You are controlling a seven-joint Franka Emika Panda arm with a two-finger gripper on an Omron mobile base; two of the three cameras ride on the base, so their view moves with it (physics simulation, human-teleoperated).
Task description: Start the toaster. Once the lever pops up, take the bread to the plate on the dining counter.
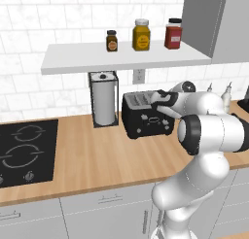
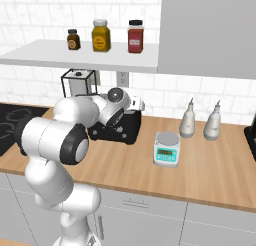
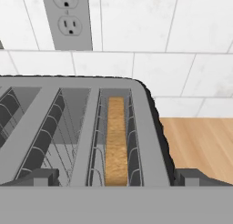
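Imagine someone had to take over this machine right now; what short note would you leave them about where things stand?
Pincer: open, holding nothing, poised just over the top of the toaster.
Toaster: on the wood counter between the paper-towel holder and the arm, below the wall outlet.
Bread: sitting upright in the toaster's right-hand slot as the hand view shows it; the other slot looks empty.
Done: arm brought to the toaster.
Left: press the lever, wait for it to pop, lift the bread out and carry it to the plate on the dining counter.
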